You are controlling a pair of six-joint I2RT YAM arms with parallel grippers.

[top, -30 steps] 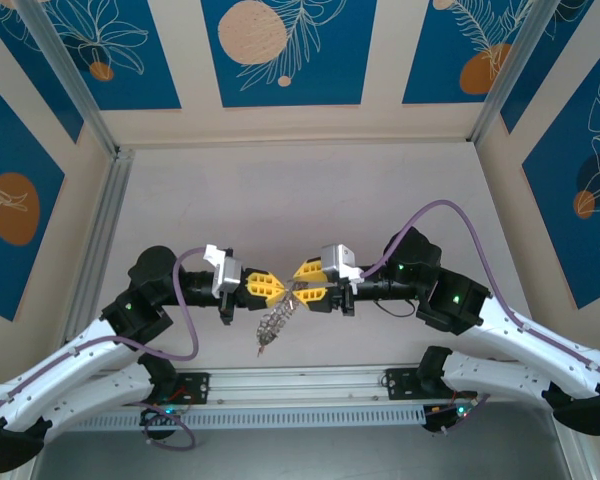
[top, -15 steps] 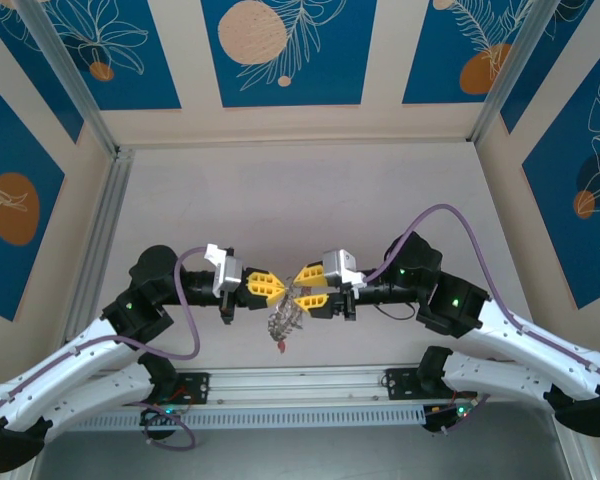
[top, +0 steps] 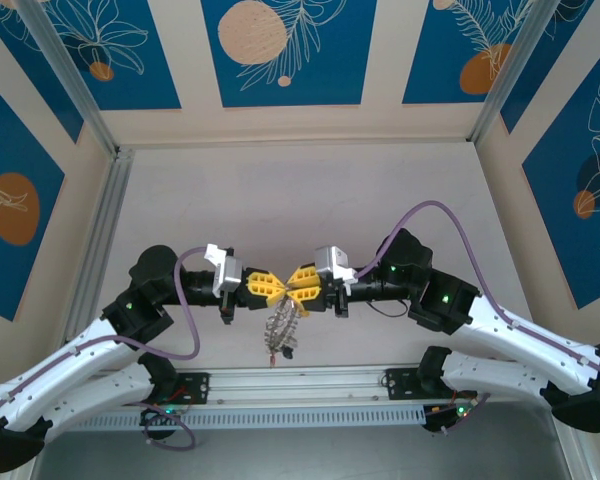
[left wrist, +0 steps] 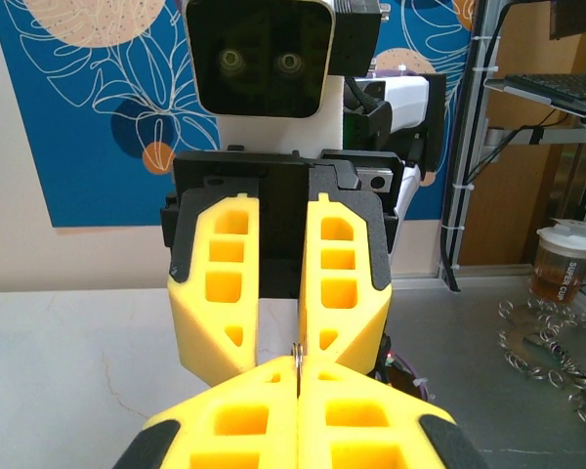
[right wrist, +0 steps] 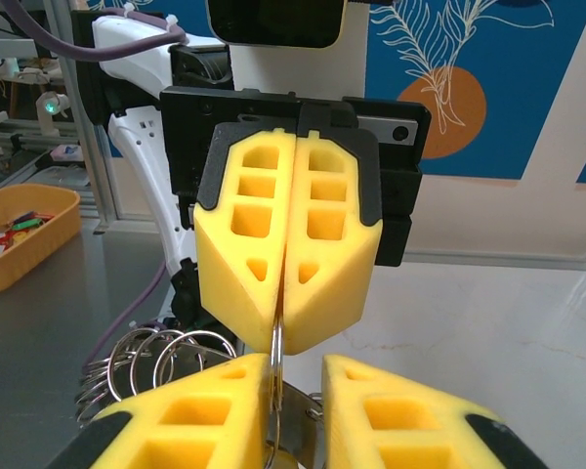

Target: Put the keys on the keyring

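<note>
The keyring (top: pixel 283 325) hangs in the air above the table's near edge, a grey bunch fringed with small silvery rings. A small red tag (top: pixel 273 354) dangles at its lower end. My left gripper (top: pixel 278 290) is shut on a thin ring (left wrist: pixel 297 354) at the top of the bunch. My right gripper (top: pixel 299 281) faces it tip to tip, jaws open. The thin ring's edge (right wrist: pixel 274 352) rests against the right gripper's left finger (right wrist: pixel 210 415). Several split rings (right wrist: pixel 156 354) and a flat grey plate (right wrist: pixel 305 420) hang below. Other keys are hidden.
An orange tray (right wrist: pixel 24 239) holding tagged keys sits off the table to the left in the right wrist view. In the left wrist view loose rings (left wrist: pixel 547 342) and a plastic cup (left wrist: pixel 562 262) lie on a bench at the right. Both arms' purple cables arch over the table.
The right gripper's jaws have closed partway, still tip to tip with the left gripper's. The hanging keyring has swung from pointing down-left to hanging more straight down.
</note>
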